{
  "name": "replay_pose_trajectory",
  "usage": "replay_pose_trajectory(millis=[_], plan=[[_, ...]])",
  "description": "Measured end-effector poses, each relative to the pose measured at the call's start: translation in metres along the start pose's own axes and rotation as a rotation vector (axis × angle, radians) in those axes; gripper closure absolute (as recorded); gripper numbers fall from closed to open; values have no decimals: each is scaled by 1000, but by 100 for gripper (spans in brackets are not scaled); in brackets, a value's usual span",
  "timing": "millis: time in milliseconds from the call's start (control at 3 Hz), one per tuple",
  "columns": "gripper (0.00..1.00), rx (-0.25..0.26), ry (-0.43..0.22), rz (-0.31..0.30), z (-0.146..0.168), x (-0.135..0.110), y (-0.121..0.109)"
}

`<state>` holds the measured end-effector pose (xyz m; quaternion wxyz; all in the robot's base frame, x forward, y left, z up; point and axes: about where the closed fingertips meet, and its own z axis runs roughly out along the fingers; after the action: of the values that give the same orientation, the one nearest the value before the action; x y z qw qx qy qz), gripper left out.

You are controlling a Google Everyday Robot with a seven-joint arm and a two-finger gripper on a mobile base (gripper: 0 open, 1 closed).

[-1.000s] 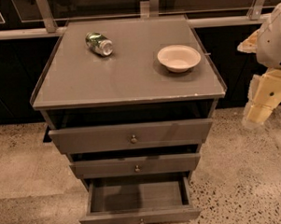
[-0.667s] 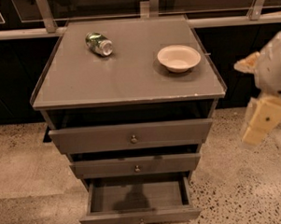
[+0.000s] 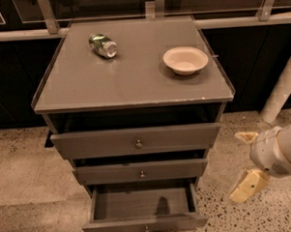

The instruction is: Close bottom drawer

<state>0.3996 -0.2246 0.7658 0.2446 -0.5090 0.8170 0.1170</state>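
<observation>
The bottom drawer (image 3: 145, 225) is a slim grey drawer front at the foot of the cabinet. It is pulled well out, and its empty inside (image 3: 139, 203) shows. Its small round knob (image 3: 146, 229) sits at the lower edge of the view. My gripper (image 3: 245, 162) is low on the right, beside the cabinet's right side and apart from it, at about the height of the middle and bottom drawers. Its two cream fingers (image 3: 245, 187) are spread apart with nothing between them.
The top drawer (image 3: 136, 141) and middle drawer (image 3: 140, 172) each stand slightly out. A green can (image 3: 102, 45) lies on its side and a white bowl (image 3: 185, 59) sits on the cabinet top (image 3: 129, 84). A white pole (image 3: 283, 85) leans at the right. The floor is speckled.
My gripper has come down and a little left, from beside the cabinet top to beside the lower drawers. The drawers have not moved.
</observation>
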Motion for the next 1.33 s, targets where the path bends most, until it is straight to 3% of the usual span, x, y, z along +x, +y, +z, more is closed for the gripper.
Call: replay_pose_trajectory(millis=[333,667,1000,1333], plan=[[0,60,-20,15,7,2,-15],[0,61,-20,14,7,1,-15],[0,40,-57,81,35,22,-6],[0,-39,-188,205,103,61,18]])
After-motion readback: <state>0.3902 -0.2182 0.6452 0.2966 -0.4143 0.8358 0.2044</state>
